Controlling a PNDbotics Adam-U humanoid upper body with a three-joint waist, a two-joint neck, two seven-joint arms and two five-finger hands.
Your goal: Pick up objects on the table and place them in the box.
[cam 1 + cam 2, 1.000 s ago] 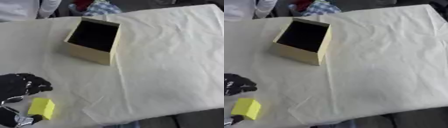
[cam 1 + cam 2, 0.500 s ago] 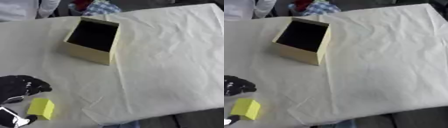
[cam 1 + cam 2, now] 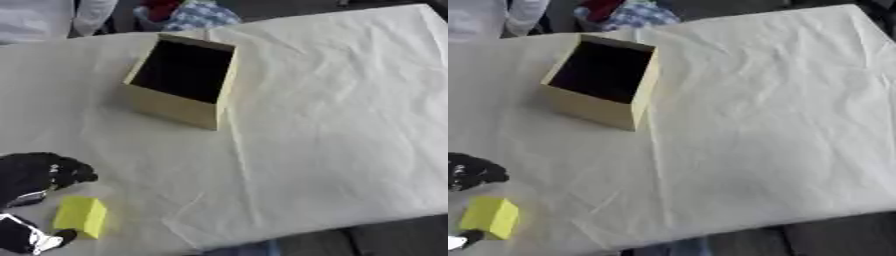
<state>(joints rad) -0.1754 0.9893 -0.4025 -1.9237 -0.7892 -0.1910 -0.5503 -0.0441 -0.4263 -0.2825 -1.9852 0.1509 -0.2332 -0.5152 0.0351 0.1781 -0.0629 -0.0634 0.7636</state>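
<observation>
At the lower left corner, the robot's black left hand [image 3: 35, 175] hangs over the cloth-covered table [image 3: 332, 125], its fingers [image 3: 74, 172] curled above a small yellow block [image 3: 81, 216] while what looks like the thumb [image 3: 35, 239] shows just below and beside the block's near edge. The block sits between fingers and thumb on the pale cream cloth, but whether the hand actually touches it cannot be told — the fingers look bent around it with a gap above its top face. The block lies flat on the table near the front edge, well apart from the box. Farther in and toward the middle stands the tan cardboard box [image 3: 179, 102], open at the top, its inside dark, turned at an angle to the table's edges so that one corner points toward the robot. The cloth to the right of the box is creased with shallow folds and runs to the far right corner. Beyond the table's far edge, at the top left, a pale sleeve [image 3: 39, 17] and a heap of coloured fabric [image 3: 188, 12] show — neither touches the box or the block. The right hand appears in neither view.
</observation>
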